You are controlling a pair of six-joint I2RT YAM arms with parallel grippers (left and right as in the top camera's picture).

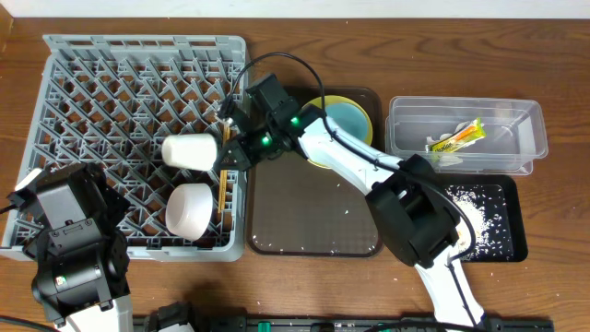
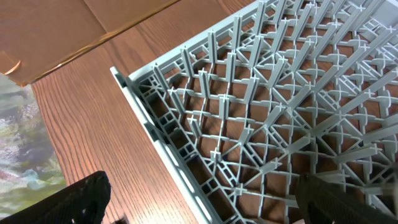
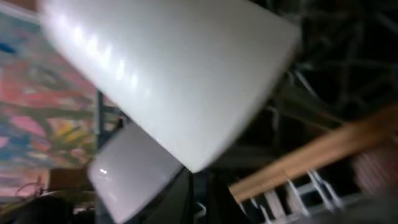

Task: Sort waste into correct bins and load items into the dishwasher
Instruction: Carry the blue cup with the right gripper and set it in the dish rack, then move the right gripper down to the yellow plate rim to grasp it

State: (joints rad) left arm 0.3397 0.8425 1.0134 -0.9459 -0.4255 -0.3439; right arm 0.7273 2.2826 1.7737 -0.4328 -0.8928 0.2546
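The grey dish rack (image 1: pixel 92 83) fills the left of the overhead view. In it a small white cup (image 1: pixel 189 150) lies on its side, with a white bowl (image 1: pixel 191 209) below it. Wooden chopsticks (image 1: pixel 221 194) lie along the rack's right inner edge. My right gripper (image 1: pixel 228 152) reaches over that edge, just right of the cup and at the chopsticks' upper end. Its wrist view shows the cup (image 3: pixel 174 74), the bowl (image 3: pixel 130 171) and the chopsticks (image 3: pixel 311 155) close and blurred, and the jaws are unclear. My left gripper (image 2: pixel 199 202) is open and empty over the rack's corner (image 2: pixel 186 143).
A dark brown serving tray (image 1: pixel 313 221) lies right of the rack. At its far end a yellow plate (image 1: pixel 365 118) carries a light blue bowl (image 1: pixel 348 120). A clear tub (image 1: pixel 406 115) holds the green-and-yellow wrapper (image 1: pixel 458 136). A black tray (image 1: pixel 509 231) holds rice grains (image 1: pixel 475 214).
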